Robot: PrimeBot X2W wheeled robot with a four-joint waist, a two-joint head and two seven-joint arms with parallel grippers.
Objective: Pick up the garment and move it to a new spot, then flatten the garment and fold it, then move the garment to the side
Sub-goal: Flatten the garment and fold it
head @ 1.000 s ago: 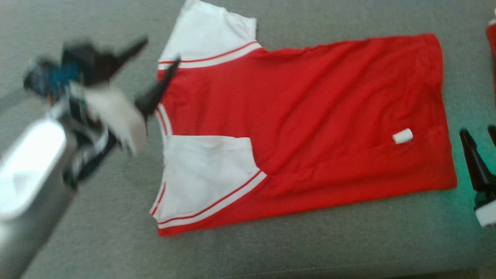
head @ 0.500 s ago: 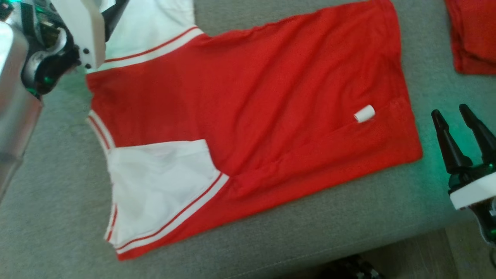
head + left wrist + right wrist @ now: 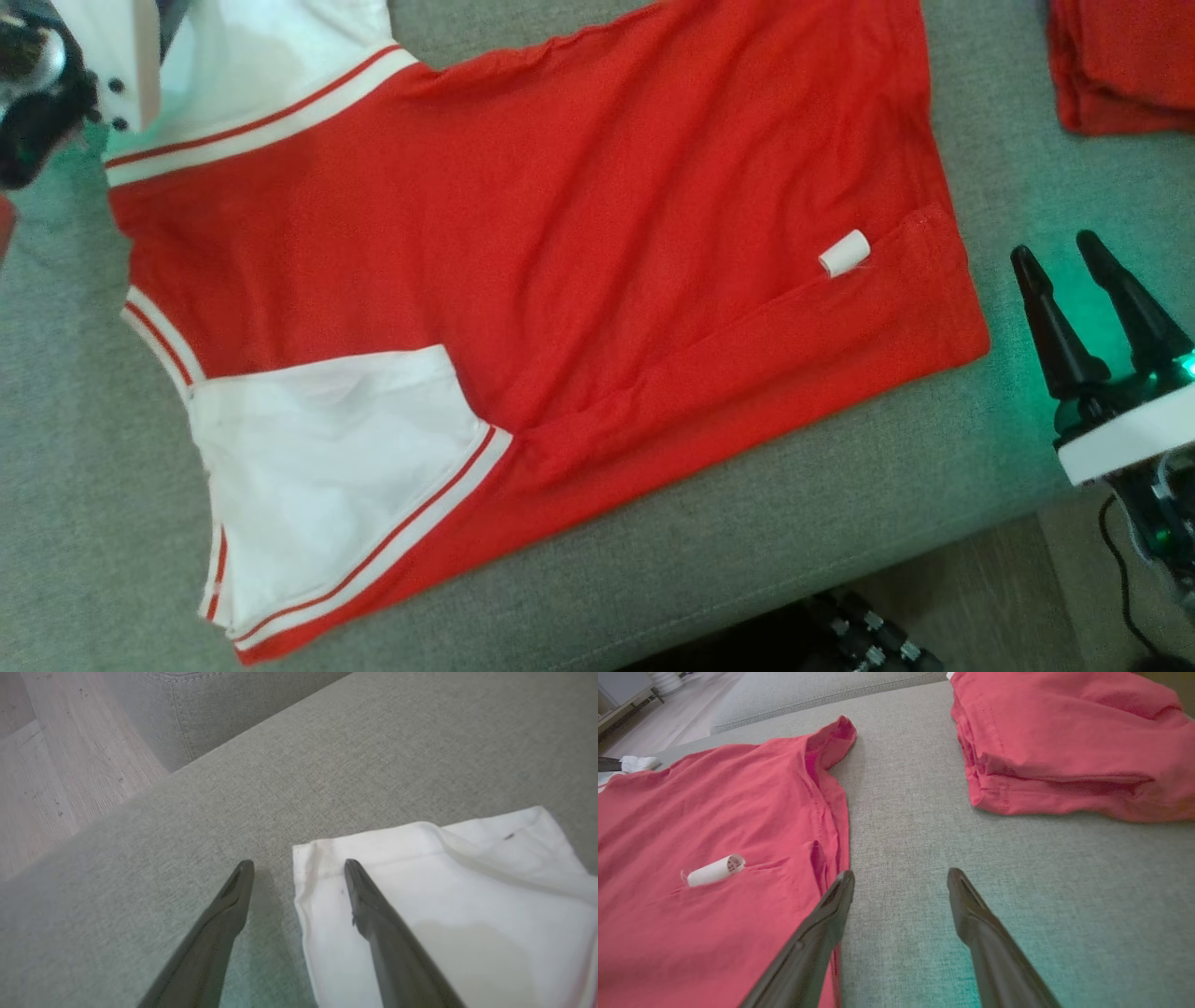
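Note:
The garment (image 3: 560, 233) is a red shirt with white sleeves, spread flat on the grey cushion (image 3: 75, 448). A small rolled white tag (image 3: 845, 252) lies near its hem. In the left wrist view my left gripper (image 3: 298, 863) is open and straddles the cuff edge of the far white sleeve (image 3: 444, 905), one finger over cloth and one over bare cushion. My right gripper (image 3: 1055, 245) is open beside the hem and holds nothing. In the right wrist view the right gripper (image 3: 901, 873) has its left finger at the hem (image 3: 826, 826), near the tag (image 3: 714, 870).
A folded pile of red cloth (image 3: 1120, 65) lies on the cushion beyond the right gripper, also seen as the pile (image 3: 1064, 742). The cushion's front edge drops to wooden floor (image 3: 980, 597). Floor (image 3: 46, 765) also shows past the sleeve end.
The head camera has swung, shifting the whole picture. My left gripper has moved from the collar side to the far white sleeve's cuff. The right gripper stays beside the hem.

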